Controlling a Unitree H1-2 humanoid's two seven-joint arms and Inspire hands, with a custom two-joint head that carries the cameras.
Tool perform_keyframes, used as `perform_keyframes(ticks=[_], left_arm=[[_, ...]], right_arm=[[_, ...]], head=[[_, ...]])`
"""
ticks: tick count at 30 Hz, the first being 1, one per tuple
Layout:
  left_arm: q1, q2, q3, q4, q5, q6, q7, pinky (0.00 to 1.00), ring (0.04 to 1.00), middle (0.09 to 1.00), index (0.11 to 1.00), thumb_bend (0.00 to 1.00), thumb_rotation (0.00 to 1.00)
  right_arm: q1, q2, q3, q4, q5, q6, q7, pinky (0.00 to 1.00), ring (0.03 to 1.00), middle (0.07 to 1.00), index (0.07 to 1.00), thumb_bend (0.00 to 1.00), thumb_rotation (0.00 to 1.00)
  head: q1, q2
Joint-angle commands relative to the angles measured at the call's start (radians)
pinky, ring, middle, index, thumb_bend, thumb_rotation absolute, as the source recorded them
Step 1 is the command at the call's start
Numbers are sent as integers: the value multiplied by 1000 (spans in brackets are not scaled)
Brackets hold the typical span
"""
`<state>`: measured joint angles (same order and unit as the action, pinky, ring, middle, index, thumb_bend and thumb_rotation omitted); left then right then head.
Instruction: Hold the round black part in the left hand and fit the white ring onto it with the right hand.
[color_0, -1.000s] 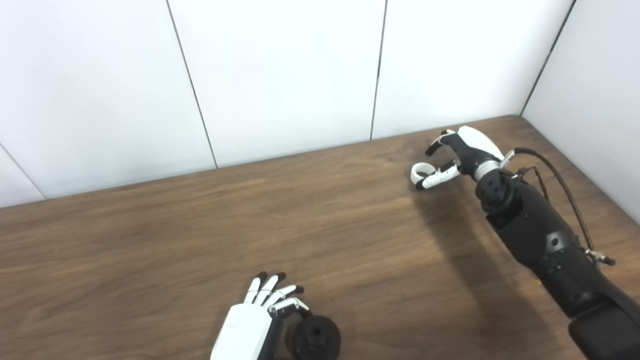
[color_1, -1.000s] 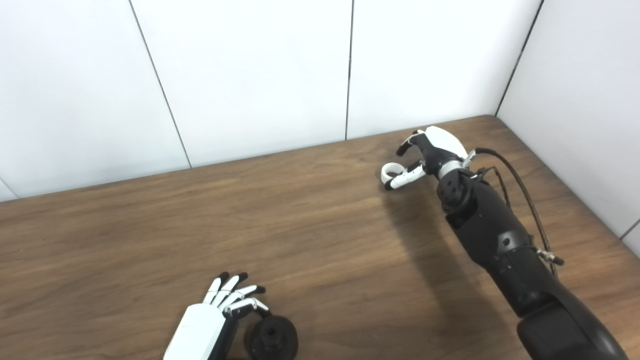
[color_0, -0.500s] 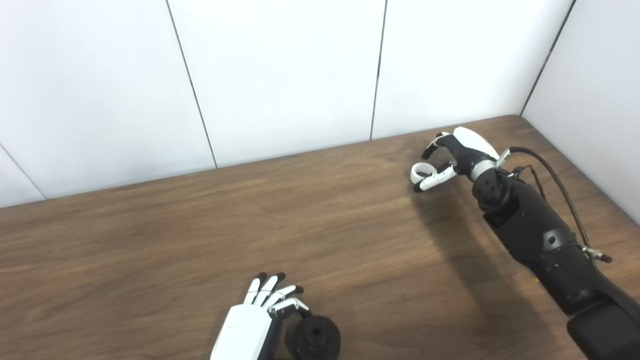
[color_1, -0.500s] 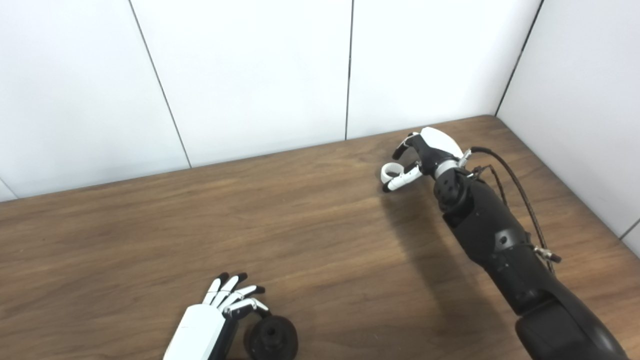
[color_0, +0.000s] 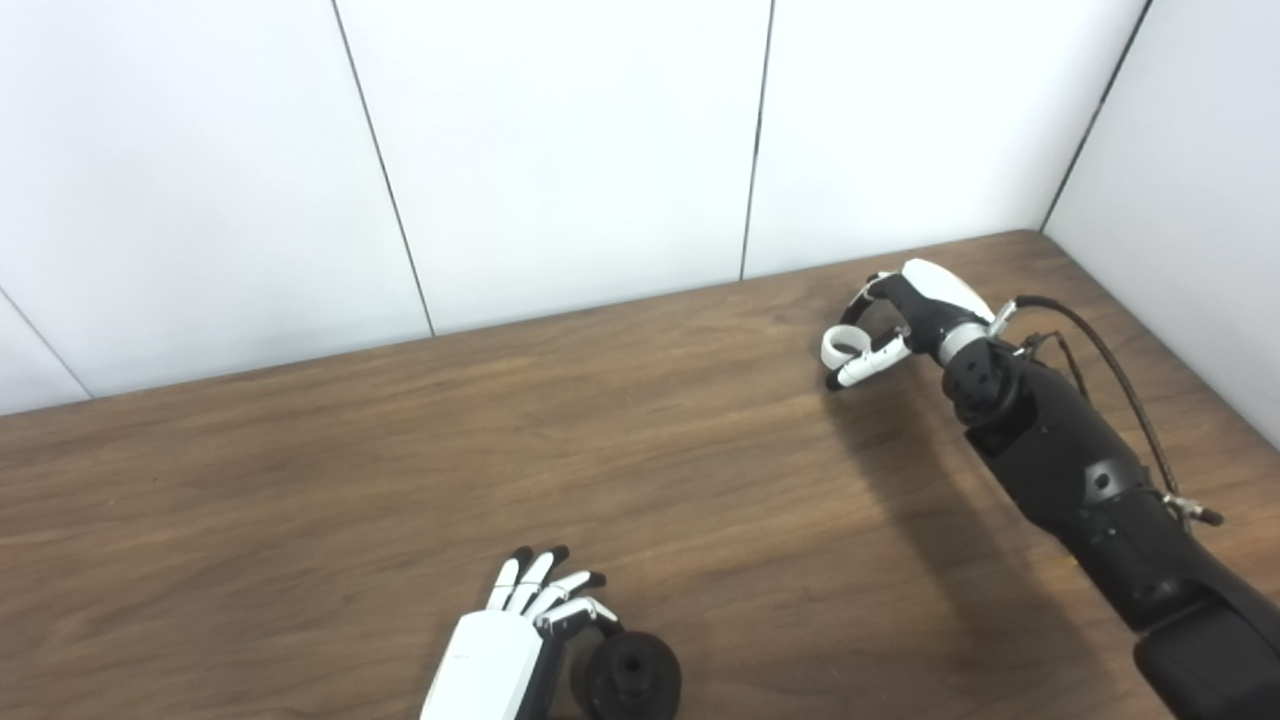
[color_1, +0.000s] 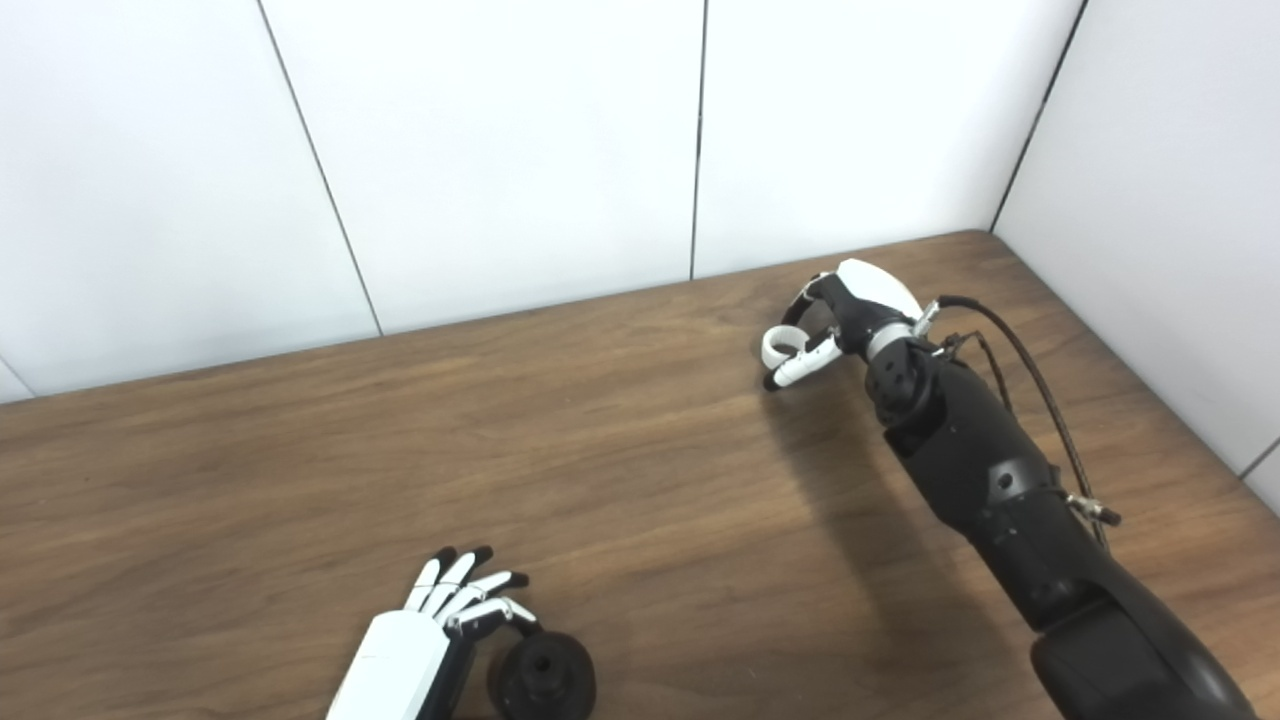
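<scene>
The round black part (color_0: 632, 676) lies on the wooden table (color_0: 400, 450) at the bottom edge, with a hole in its middle. My left hand (color_0: 510, 640) rests just left of it. Its fingers are stretched forward and apart, and its thumb lies against the part's left side without gripping it. The white ring (color_0: 838, 346) lies on the table at the far right. My right hand (color_0: 900, 315) is curled around it, with a finger bent down onto the ring's far rim and the thumb (color_0: 862, 366) against its near side. The ring still rests on the table.
White wall panels (color_0: 560, 150) run along the back of the table, and a side wall (color_0: 1190, 180) closes it on the right. My black right forearm (color_0: 1080, 480), with its cable, crosses the table's right part.
The right hand's fingers have curled down and closed onto the white ring, which has stayed where it was. The left hand and the black part have not moved.
</scene>
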<state>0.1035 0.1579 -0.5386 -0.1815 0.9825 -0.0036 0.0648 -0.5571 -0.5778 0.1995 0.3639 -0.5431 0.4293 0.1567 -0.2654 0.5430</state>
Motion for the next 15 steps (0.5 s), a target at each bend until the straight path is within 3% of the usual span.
perform_keyframes(ticks=[1, 15], left_arm=[[47, 27, -11, 24, 38, 44, -79, 1000, 948, 821, 482, 526, 63], [51, 31, -11, 17, 35, 43, -75, 1000, 948, 824, 482, 526, 62]], right_arm=[[-48, -32, -7, -28, -21, 6, -4, 1000, 1000, 932, 611, 796, 227], [-45, -37, -4, -39, -31, 10, 17, 1000, 1000, 924, 591, 784, 208]], head=[[1, 4], [1, 10]])
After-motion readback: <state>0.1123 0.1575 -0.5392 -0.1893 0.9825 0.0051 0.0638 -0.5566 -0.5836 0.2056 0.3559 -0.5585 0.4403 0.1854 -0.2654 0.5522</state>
